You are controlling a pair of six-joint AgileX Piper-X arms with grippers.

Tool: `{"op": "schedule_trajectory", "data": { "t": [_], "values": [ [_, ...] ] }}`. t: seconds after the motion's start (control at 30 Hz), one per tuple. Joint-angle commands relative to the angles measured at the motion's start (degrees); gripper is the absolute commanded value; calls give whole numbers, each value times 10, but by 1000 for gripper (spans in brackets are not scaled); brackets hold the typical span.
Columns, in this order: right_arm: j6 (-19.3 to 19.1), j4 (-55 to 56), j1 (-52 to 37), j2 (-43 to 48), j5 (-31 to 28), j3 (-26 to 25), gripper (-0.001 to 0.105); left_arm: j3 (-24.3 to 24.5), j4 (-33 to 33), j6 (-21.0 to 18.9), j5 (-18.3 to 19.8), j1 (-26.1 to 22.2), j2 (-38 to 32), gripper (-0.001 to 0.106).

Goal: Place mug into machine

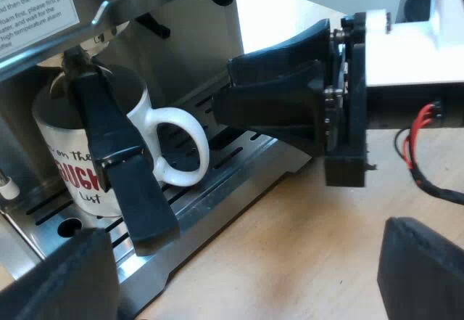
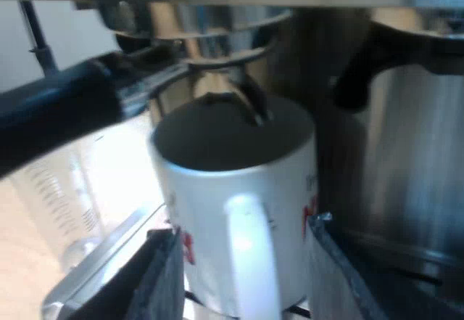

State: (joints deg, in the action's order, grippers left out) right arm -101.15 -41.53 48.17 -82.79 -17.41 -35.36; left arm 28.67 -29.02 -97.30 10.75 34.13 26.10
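**Entry: mug placement, closing stage**

1. Mug [image 1: 65,153]: white with red lettering. It stands upright on the slotted drip tray [image 1: 210,197] of the espresso machine [image 1: 188,59], with its loop handle turned outward.
2. Holder [image 1: 119,167]: locked into the machine's front directly above the mug. Its dark handle slants down across the mug's side.
3. Right hand [image 2: 241,255]: fingers spread and pinching nothing. Its own view looks between them at the mug. From the other arm, the tips lie just beside the loop handle, apparently apart from it.
4. Left hand [image 1: 250,262]: fingers spread wide and holding nothing, over the bench [image 1: 290,247] near the tray's edge.
5. Measuring glass [image 2: 43,204]: clear, with graduation marks, standing on the bench beside the tray.

**Step in hand, as judged:** the mug looks set in its place under the holder, so the placing itself seems done and the release is the current step.

**Next move, as judged:** the right hand should back straight away along its own line. It should keep its fingers spread so that neither catches the loop handle and turns or drags the mug off the tray.
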Motion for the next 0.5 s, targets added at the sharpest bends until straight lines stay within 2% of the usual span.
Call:
{"op": "schedule_trajectory", "data": {
  "t": [0.03,0.5],
  "values": [
    [-6,19,8,15,-1,0,41,5,11,-1,-7,4,-2,79],
    [-6,168,75,143,-38,0,41,5,11,-1,-7,4,-2,79]
  ]
}}
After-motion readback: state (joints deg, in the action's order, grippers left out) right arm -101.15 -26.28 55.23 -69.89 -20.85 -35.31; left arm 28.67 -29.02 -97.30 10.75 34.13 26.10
